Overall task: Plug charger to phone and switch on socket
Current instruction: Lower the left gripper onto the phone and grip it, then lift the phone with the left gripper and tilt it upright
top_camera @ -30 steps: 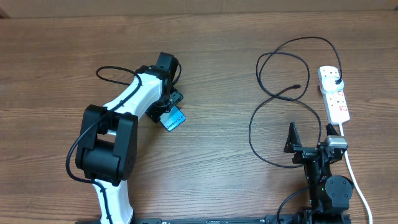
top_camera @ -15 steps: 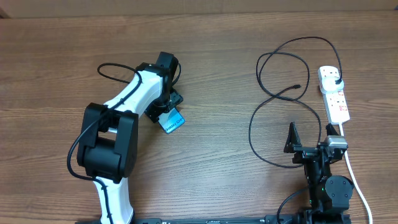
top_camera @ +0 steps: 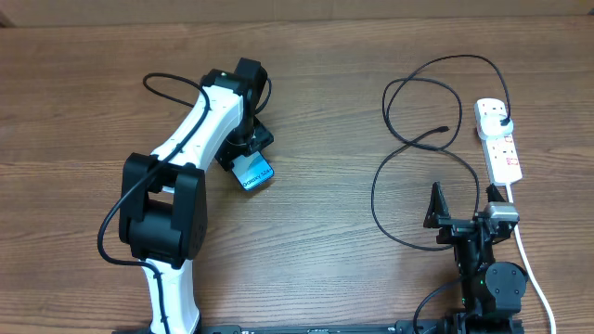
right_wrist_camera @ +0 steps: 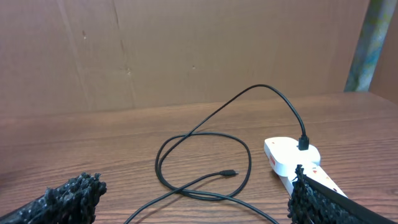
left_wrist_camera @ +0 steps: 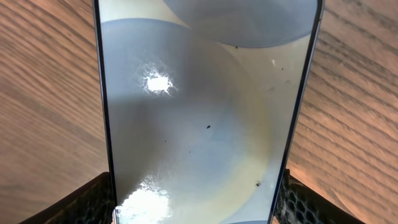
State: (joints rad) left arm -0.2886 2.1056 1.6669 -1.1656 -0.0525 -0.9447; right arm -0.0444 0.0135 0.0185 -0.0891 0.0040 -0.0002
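Note:
My left gripper is shut on the phone, whose light blue end sticks out below the fingers at the table's middle left. In the left wrist view the phone's screen fills the frame between both fingers. The charger, a thin black cable, lies in loops at the right, its connector tip free on the table and its plug in the white socket. My right gripper is open and empty, near the front edge. The right wrist view shows the cable, tip and socket ahead of its fingers.
The socket's thick white cord runs down the right side past my right arm. A brown cardboard wall stands behind the wooden table. The left arm's own black cable arcs beside it.
My left wrist has turned slightly and risen, lifting the phone a little. The right arm, the cable and the socket have not moved.

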